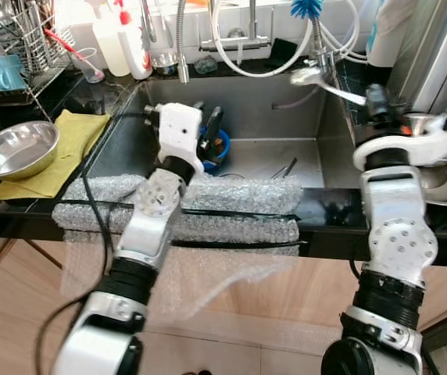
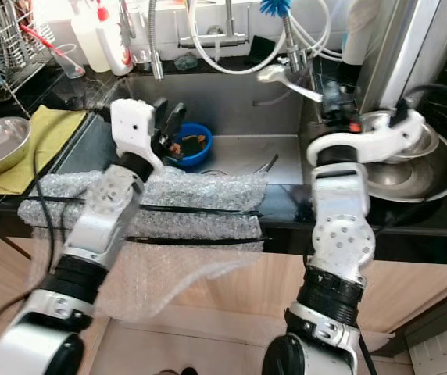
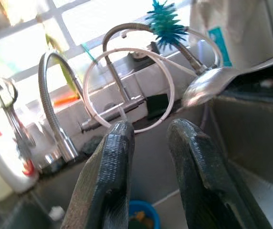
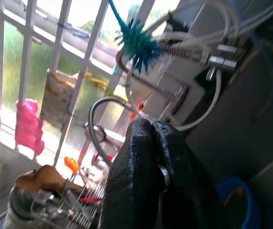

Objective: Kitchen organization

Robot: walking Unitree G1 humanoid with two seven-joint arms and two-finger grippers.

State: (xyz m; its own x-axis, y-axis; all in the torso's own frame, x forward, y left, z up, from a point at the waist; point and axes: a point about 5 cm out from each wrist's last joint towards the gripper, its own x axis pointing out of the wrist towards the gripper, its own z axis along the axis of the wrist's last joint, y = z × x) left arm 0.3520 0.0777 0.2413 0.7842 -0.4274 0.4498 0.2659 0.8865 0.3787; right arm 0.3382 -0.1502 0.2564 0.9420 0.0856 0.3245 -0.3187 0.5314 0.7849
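Note:
My right gripper [image 1: 375,98] is at the right rim of the steel sink [image 1: 270,117], shut on the handle of a metal spoon [image 1: 311,76]. The spoon's bowl points left over the basin, and in the right wrist view a bit of the handle shows between the closed fingers [image 4: 141,162]. My left gripper [image 1: 210,127] hovers inside the sink just above a blue bowl [image 2: 193,144] that holds sponges and scouring pads. Its fingers [image 3: 110,181] are open with nothing between them, and the spoon [image 3: 207,86] shows beyond them.
Bubble wrap [image 1: 231,199] is strapped over the counter's front edge. A steel bowl [image 1: 16,147] on a yellow cloth [image 1: 71,133], a dish rack [image 1: 28,39] and bottles [image 1: 122,43] stand at the left. Steel bowls [image 2: 411,164] are stacked at the right. Utensils [image 1: 286,168] lie in the sink.

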